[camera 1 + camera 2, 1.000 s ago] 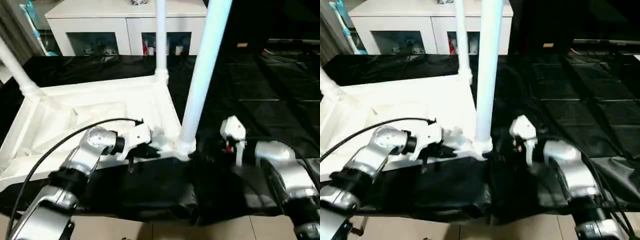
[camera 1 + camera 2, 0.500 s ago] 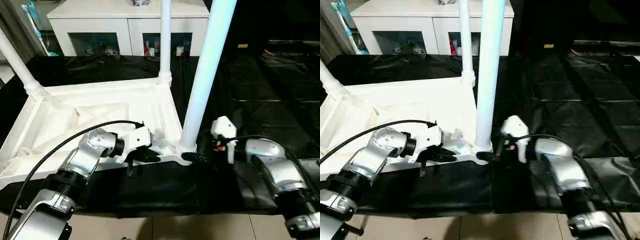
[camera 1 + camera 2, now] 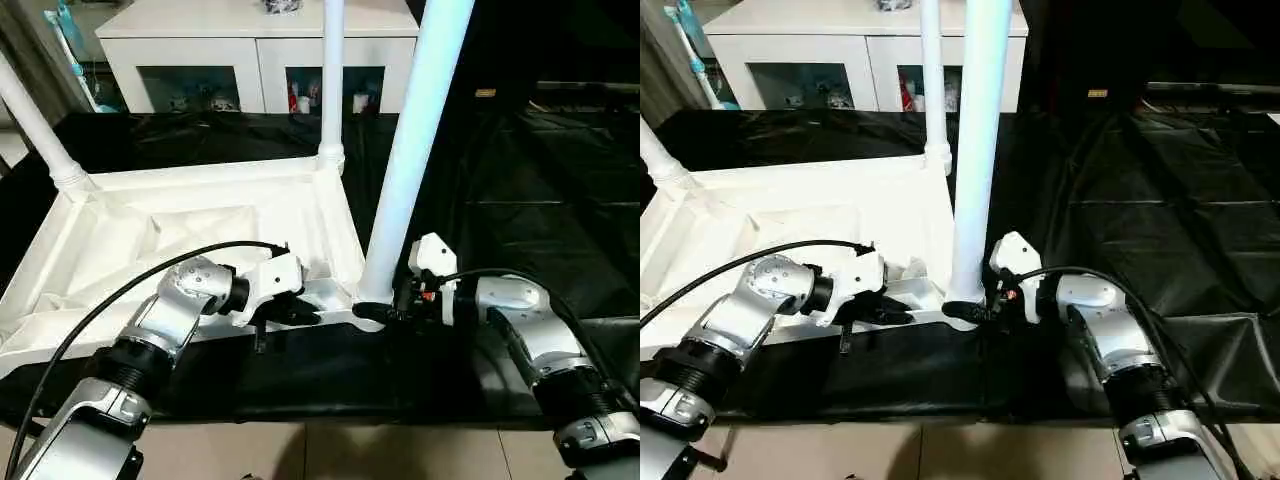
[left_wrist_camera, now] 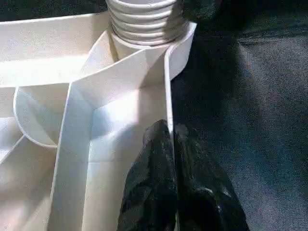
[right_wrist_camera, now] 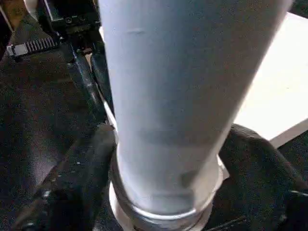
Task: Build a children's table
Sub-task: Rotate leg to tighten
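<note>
Your left claw point(image 4: 171, 144) is clamped on the tabletop's near rim point(image 4: 169, 96); your right claw point(image 5: 163, 159) straddles the leg's base point(image 5: 163, 120), fingers spread.

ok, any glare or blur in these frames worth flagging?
Left eye view: the nearest leg looks bluish-white and overexposed, and the black sheet shows soft sheen along its folds. Left wrist view: a bright patch on the table top beside the fingers, which are dark with little detail. Right wrist view: the leg is close and soft.

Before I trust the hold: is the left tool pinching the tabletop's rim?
Yes, in the left wrist view the left tool's fingers close on the tabletop's thin rim wall.
</note>
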Available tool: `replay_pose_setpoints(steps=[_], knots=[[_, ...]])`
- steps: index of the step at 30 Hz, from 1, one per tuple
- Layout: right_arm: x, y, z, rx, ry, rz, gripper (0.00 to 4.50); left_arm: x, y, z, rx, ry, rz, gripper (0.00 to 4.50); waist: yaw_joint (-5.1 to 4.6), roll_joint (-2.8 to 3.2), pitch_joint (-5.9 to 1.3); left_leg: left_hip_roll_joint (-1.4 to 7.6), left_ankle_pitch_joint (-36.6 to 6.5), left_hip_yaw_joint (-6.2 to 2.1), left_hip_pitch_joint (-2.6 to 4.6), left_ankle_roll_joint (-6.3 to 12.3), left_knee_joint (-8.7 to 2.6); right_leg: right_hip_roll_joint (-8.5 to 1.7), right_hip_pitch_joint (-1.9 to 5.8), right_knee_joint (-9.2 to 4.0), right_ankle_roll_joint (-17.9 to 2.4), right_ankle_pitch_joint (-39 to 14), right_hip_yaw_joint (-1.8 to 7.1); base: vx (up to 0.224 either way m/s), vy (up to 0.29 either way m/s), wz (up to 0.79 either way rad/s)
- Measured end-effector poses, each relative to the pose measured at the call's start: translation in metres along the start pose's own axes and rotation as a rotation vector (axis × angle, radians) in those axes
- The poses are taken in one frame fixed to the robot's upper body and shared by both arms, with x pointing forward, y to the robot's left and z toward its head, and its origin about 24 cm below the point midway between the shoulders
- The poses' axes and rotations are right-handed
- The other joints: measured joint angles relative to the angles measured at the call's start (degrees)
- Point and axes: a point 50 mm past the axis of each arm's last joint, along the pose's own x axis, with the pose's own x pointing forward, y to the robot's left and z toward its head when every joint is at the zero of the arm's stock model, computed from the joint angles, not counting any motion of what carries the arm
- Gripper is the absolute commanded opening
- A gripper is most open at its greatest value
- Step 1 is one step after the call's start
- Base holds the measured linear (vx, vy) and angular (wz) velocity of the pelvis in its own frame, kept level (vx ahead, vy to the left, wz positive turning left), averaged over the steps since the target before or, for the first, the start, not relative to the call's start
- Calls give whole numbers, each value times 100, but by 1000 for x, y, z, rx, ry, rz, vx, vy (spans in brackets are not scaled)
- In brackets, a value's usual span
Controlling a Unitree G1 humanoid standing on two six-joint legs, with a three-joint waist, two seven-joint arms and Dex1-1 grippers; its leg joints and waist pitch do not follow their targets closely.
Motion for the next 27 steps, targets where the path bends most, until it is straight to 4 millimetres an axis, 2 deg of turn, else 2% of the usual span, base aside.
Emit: replay_pose_setpoints(steps=[8, 21, 24, 27], knots=[[0, 0, -1, -7, -3, 14, 277, 0, 0, 0, 0, 2, 0, 0, 0, -1, -1, 0, 0, -1, 0, 0, 2, 0, 0, 2, 0, 0, 0, 0, 0, 0], [2, 0, -2, -15, -13, 10, 267, -1, 0, -1, -6, 6, 1, 0, -5, -4, -3, 1, 0, 0, 1, 0, 3, 0, 0, 4, 0, 0, 0, 0, 0, 0], [9, -2, -5, 28, -24, -51, 266, 0, 4, -3, -47, 7, 34, 0, -27, -17, -12, 1, 0, 0, 10, -2, 13, 0, 3, 17, -2, 1, 2, 0, 0, 0], [20, -7, -6, 79, -20, -174, 266, 5, 11, -3, -108, 1, 99, 0, -102, -42, -28, 0, -17, -7, 24, -35, 19, 0, 11, 23, 32, -18, 7, 0, 0, 0]])
